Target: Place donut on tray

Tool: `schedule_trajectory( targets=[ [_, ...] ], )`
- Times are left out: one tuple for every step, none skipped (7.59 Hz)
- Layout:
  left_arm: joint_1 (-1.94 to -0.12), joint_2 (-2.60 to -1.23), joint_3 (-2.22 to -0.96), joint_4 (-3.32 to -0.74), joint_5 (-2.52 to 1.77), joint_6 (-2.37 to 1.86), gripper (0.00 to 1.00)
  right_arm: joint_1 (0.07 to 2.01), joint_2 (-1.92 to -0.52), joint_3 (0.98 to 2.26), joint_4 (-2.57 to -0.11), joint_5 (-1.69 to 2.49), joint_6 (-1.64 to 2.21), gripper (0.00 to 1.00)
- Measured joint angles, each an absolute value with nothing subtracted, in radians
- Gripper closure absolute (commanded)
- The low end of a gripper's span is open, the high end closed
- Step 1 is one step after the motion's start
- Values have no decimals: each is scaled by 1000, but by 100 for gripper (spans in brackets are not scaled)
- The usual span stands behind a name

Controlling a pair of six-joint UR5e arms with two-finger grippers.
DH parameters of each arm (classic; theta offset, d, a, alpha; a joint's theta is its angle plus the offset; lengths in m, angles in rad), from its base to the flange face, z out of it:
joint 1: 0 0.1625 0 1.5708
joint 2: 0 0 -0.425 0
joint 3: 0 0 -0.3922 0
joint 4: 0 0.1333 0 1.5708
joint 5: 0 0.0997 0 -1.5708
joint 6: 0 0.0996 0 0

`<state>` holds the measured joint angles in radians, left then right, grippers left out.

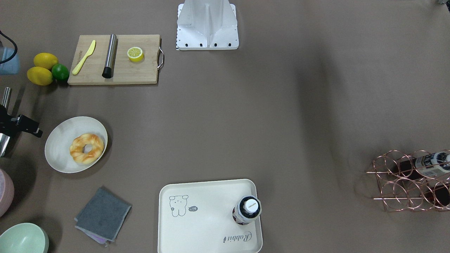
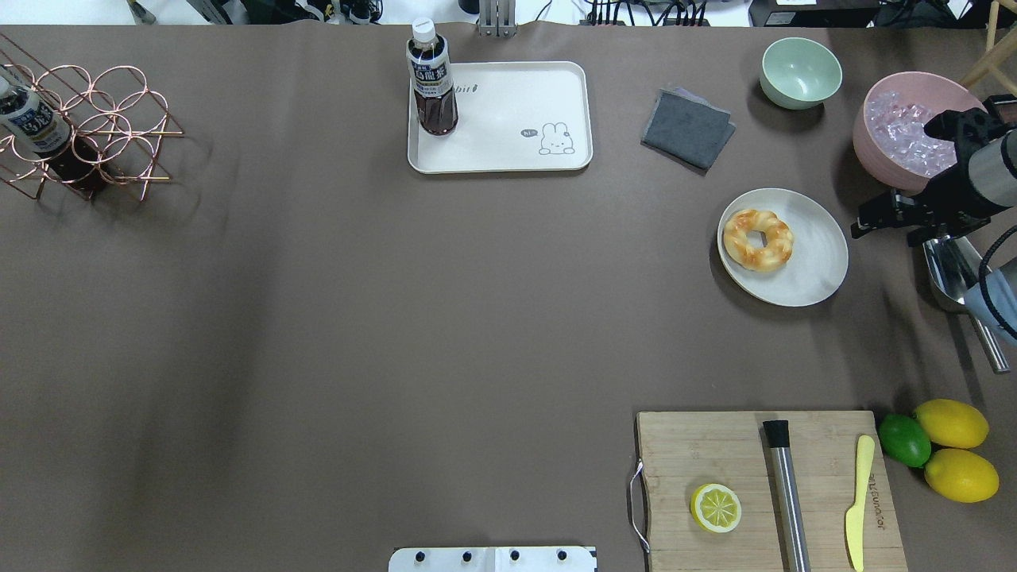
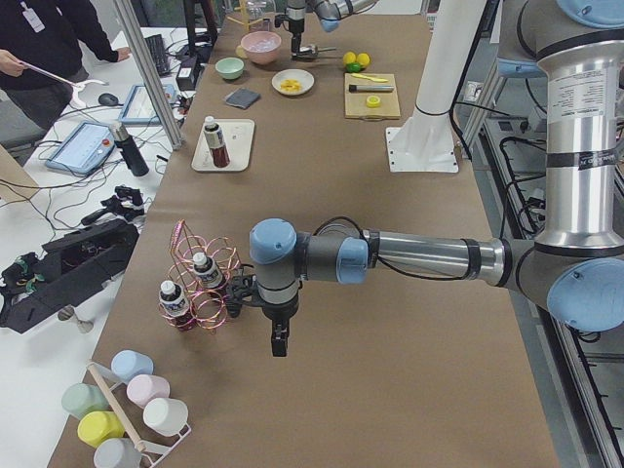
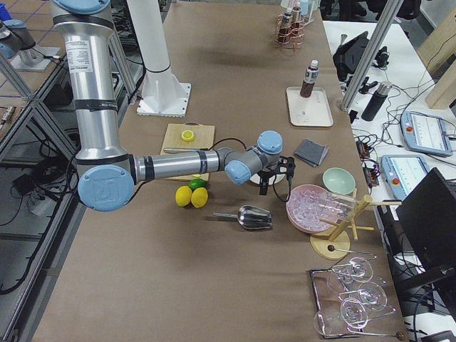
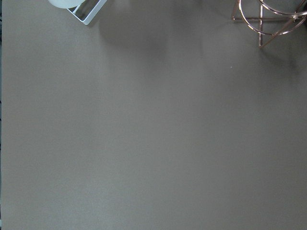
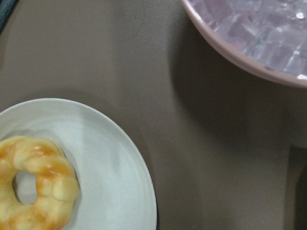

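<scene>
The donut (image 2: 758,239) lies on the left part of a round cream plate (image 2: 810,262); it also shows in the front view (image 1: 87,148) and the right wrist view (image 6: 33,187). The cream tray (image 2: 508,119) with the grey drawing lies at the table's far edge, also in the front view (image 1: 207,225). My right gripper (image 2: 870,218) hovers just right of the plate, beside a pink bowl, apart from the donut; its fingers look open and empty. My left gripper (image 3: 278,341) shows only in the exterior left view, above bare table near a wire rack; I cannot tell its state.
A dark drink bottle (image 2: 433,79) stands on the tray's left corner. A pink bowl of ice (image 2: 906,127), a metal scoop (image 2: 953,270), a green bowl (image 2: 800,71) and a grey cloth (image 2: 687,127) surround the plate. A cutting board (image 2: 763,492) lies near the robot; a copper rack (image 2: 87,127) is far left.
</scene>
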<state>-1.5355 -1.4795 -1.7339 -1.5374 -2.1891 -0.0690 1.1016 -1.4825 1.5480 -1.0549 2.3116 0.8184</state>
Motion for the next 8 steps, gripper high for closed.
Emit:
schedule_trajectory(
  targets=[
    [-1536,-1480,-1734,-1537,-2189,-69,2,1073,-1474,1524,-1015,2289,855,0],
    [-1536,-1480,-1734,-1538,-2189,-69,2,1044,-1467,1496,-974,2261,891,0],
    [-1536,-1480,-1734,-1538,-2189,-69,2,1024,-1463,1480,-949,2243,915,0],
    [-1536,-1480,-1734,-1538,-2189,-69,2,1012,-1461,1471,-938,2234,928,1],
    [-1536,-1480,-1734,-1538,-2189,-69,2,1004,-1461,1467,-933,2227,933,22],
    [-1536,-1480,-1734,-1538,-2189,-69,2,998,-1461,1466,-932,2224,935,58],
    [-1536,-1480,-1735,-1539,-2189,-69,2,995,-1461,1466,-931,2221,936,88],
    [-1536,-1480,-1736,-1539,-2189,-69,2,993,-1462,1466,-930,2220,937,100]
  ],
)
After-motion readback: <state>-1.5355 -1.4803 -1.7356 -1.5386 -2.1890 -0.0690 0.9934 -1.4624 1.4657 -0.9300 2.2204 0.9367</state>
